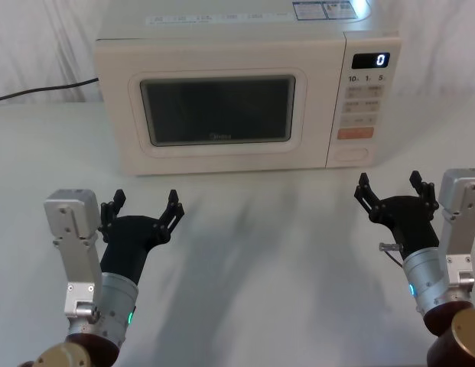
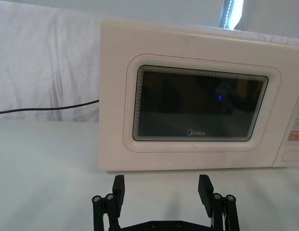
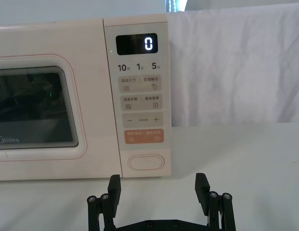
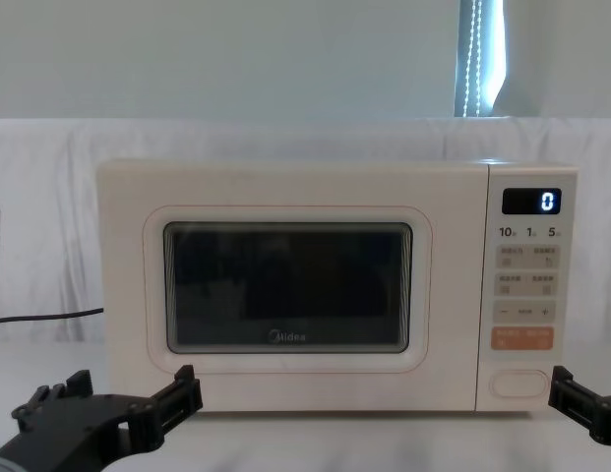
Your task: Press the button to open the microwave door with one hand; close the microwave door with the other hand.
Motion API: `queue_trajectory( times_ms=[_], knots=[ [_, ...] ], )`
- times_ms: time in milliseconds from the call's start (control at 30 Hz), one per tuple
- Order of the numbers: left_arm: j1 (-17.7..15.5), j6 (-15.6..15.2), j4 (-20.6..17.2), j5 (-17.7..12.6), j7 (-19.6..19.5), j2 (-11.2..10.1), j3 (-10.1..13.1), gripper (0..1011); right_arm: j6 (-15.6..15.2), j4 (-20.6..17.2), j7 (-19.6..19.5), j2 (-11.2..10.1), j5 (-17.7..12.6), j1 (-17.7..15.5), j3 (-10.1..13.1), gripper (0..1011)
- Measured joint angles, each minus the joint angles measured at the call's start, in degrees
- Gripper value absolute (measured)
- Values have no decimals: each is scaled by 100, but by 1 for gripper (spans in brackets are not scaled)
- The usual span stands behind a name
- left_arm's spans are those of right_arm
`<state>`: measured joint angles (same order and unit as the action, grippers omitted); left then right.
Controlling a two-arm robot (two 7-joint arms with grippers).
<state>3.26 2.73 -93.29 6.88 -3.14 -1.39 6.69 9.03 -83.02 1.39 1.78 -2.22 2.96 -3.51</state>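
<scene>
The microwave door (image 1: pixel 218 112) was shut, flush with the cream oven body, on the far side of the white table (image 1: pixel 283 252). The button (image 3: pixel 146 162) sat at the bottom of the control panel, right of the door, just below the orange key (image 3: pixel 144 136).

The left gripper (image 1: pixel 145 212) hovered near the robot, in front of the door's left part, jaws spread and empty. The right gripper (image 1: pixel 396 193) hovered at the near right, roughly in line with the panel, jaws likewise spread and holding nothing.

The button looked like a stiff plastic latch key: it probably wants a firm, square push at its middle from a fingertip, no grasp. The door likely swings lightly on left-hand hinges, so a flat push near its right edge should close it.
</scene>
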Motion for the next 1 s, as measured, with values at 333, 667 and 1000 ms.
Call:
queue_trajectory(
  times_ms=[333, 667, 1000],
  knots=[
    [0, 0, 0, 0, 0, 0, 0, 1001, 0, 0, 0, 0, 0, 0, 0, 1000],
    [0, 0, 0, 0, 0, 0, 0, 1001, 0, 0, 0, 0, 0, 0, 0, 1000],
    [0, 0, 0, 0, 0, 0, 0, 1001, 0, 0, 0, 0, 0, 0, 0, 1000]
  ],
)
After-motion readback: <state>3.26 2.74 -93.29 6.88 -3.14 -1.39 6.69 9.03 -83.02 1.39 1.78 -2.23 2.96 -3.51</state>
